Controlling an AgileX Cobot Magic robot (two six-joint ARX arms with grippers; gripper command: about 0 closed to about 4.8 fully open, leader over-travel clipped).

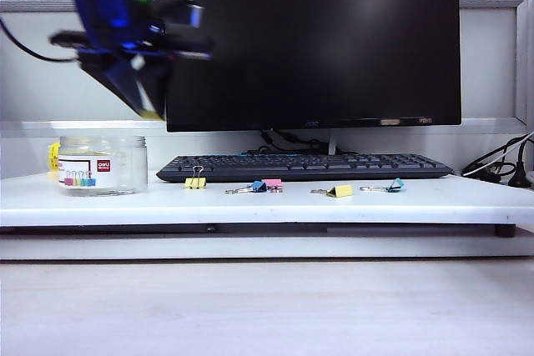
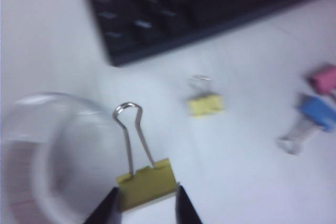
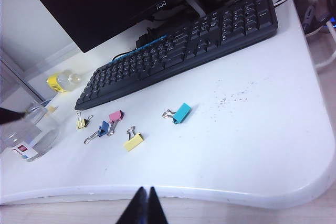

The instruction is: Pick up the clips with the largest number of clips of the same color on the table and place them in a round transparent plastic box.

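The left gripper (image 2: 146,203) is gripping a yellow binder clip (image 2: 147,183) beside the round transparent plastic box (image 2: 50,150) rim, while the right gripper (image 3: 144,205), jaws clenched, is hovering off the surface (image 3: 252,145) edge

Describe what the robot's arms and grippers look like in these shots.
The left arm is dark, glossy blue-black and blurred, with a green indicator light and a black cable trailing off it. The left gripper has thin black tapered fingers. The right gripper has matching black fingers pressed together.

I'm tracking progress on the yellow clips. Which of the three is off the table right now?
The yellow clip pinched in the left gripper, above the clear jar. The other two lie on the table by the keyboard.
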